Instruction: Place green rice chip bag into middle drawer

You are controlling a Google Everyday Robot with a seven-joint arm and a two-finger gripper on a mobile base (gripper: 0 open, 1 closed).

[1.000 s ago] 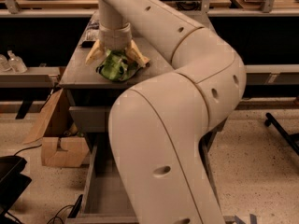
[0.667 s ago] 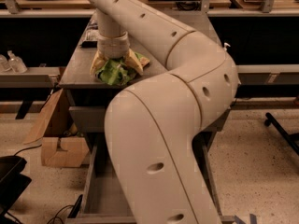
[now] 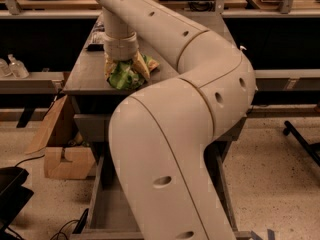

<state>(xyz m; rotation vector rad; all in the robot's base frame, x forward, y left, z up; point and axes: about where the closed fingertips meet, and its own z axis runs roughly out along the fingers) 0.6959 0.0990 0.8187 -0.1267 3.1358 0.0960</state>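
Note:
My gripper [image 3: 125,70] points down over the front left part of the dark counter top [image 3: 85,76]. It is shut on the green rice chip bag [image 3: 121,77], which is crumpled between the tan fingers [image 3: 141,65] and held at about counter height. The middle drawer [image 3: 105,209] is pulled out low in front of the cabinet. Its grey floor and left side wall show at the bottom of the camera view. My own arm [image 3: 170,149] hides most of it.
A grey drawer front [image 3: 92,126] sits under the counter edge. A cardboard box [image 3: 65,159] stands on the floor at left, with a black object [image 3: 10,196] nearer. Bottles [image 3: 12,66] stand on a left shelf. A dark item [image 3: 95,46] lies on the counter behind the gripper.
The gripper with the bag has shifted slightly left and down. The arm's big links have swung to the left across the view.

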